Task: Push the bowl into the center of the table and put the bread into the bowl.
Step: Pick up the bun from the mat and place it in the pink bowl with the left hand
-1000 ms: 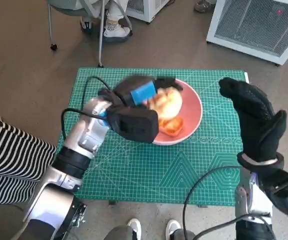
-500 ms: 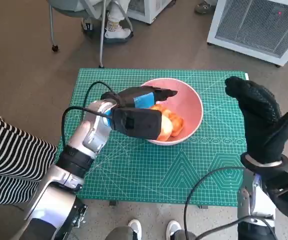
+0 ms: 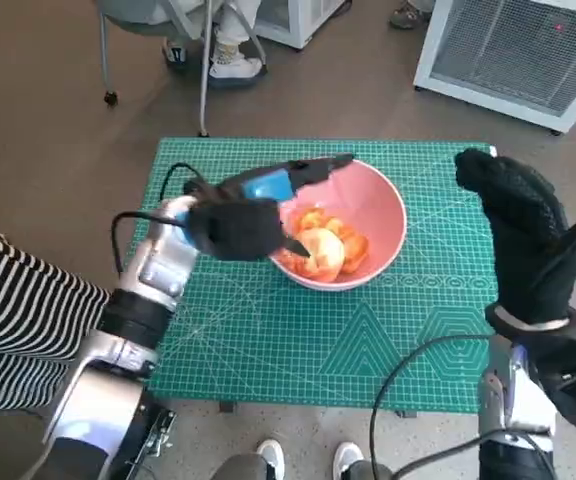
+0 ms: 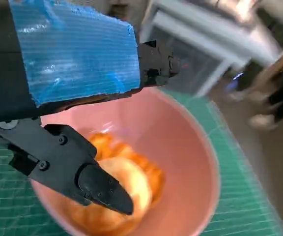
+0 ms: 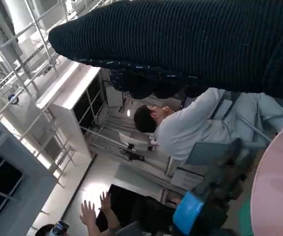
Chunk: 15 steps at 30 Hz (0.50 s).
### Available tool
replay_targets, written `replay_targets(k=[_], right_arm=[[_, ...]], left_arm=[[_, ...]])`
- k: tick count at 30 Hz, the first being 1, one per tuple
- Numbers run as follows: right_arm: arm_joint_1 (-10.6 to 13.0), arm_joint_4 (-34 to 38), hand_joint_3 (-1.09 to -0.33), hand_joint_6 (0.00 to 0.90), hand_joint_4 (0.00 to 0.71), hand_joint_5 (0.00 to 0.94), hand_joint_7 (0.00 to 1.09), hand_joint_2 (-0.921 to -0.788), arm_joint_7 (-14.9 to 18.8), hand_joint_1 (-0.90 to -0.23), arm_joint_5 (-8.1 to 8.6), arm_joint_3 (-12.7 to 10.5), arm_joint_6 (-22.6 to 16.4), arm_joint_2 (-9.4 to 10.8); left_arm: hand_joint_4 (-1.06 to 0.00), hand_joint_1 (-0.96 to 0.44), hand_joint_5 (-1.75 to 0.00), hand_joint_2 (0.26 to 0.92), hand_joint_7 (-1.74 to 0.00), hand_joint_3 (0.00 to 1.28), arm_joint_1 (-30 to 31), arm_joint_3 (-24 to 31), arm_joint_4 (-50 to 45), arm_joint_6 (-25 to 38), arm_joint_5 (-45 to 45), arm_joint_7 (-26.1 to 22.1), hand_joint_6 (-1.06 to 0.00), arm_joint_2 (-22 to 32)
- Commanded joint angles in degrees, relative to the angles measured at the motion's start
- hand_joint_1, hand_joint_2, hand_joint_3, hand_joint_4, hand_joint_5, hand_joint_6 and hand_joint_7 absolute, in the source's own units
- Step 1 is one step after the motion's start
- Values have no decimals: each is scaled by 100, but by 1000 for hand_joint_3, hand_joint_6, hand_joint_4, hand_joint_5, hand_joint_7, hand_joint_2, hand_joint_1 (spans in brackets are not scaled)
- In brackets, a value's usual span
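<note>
- Sitting in bowl (image 3: 376, 215) near table centre: bread (image 3: 320, 252)
- left hand (image 3: 240, 212) over bowl's 9 o'clock rim, fingers (image 4: 99, 184) spread, empty, bread directly under fingertips
- right hand (image 3: 524, 232) raised at 3 o'clock, spread, empty, farther off

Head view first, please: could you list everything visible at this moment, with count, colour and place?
bowl: one, pink, on the mat, roughly mid-table
bread: orange-golden pieces, count unclear, inside the bowl
mat: one, green with grid lines, covering the table
cabinets: two, white with grilles, on the floor beyond the table
chair: one, grey, beyond the table
person's striped sleeve: one, black and white, beside the left arm
left hand: black, blue-taped, over the bowl
right hand: black glove, raised, holding nothing
</note>
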Motion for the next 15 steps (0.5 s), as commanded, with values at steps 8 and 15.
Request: replay_targets(k=[8,15], right_arm=[[-395,360,-730,78,193,5,448,-921,-245,-691,-213,-107,166,-53],[-644,795,-733,81,198,6,446,-921,-404,-685,-389,-122,53,-3]], left_arm=[[-42,-778,-19,919,-80,465,691,1572,-118,-1508,-2304,423,-141,-1162],[-116,-786,-30,921,-477,646,1002,1846,-599,-1020,-3256,-99,-14,-1475]])
